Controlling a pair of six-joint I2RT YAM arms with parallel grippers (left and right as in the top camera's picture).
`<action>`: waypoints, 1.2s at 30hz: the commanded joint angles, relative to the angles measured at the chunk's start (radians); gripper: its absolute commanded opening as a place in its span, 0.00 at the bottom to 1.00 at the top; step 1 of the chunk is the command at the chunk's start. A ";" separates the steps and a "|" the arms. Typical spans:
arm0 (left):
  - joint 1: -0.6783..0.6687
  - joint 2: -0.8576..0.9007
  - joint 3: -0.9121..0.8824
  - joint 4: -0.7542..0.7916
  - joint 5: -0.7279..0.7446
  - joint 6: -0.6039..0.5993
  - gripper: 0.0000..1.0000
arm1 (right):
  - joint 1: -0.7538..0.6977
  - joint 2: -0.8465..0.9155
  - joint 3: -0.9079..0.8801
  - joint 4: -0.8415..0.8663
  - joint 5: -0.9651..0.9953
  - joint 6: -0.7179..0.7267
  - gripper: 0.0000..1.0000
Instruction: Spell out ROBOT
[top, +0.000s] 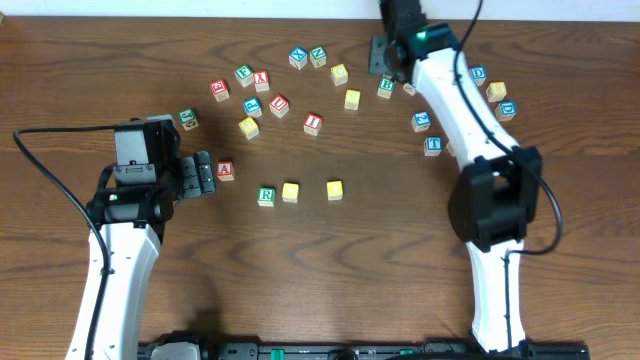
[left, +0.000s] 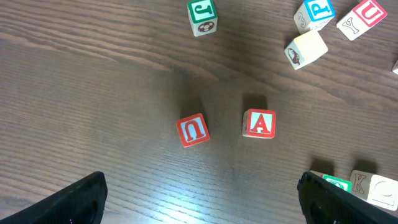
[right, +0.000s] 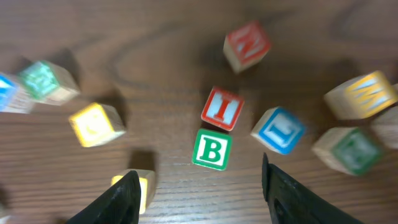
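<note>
**Q:** At the far side, right of centre, why does the right gripper hang there?

**A:** It is poised above B with jaws released and nothing grasped. My judgement is that it is lining up a pick. I touches B's far edge and could be dragged along.

**Q:** And the gap in the near row?

**A:** R sits just beside one yellow cube. A second yellow cube stands apart to the right. The gap likely awaits B. T lies loose, further right.

**Q:** And the left gripper?

**A:** Released and empty, beside A.

**Q:** What does B look like?

**A:** A pale wooden cube with a green letter in a green border, face up and slightly skewed.
</note>
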 joint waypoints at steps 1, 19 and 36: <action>0.005 -0.009 0.029 0.003 -0.002 0.005 0.96 | 0.025 0.051 0.013 0.012 0.003 0.031 0.58; 0.005 0.000 0.029 0.003 -0.002 0.005 0.96 | 0.053 0.056 0.013 0.019 0.140 0.094 0.56; 0.005 0.000 0.029 0.003 -0.002 0.005 0.96 | 0.053 0.056 0.011 -0.021 0.193 0.243 0.57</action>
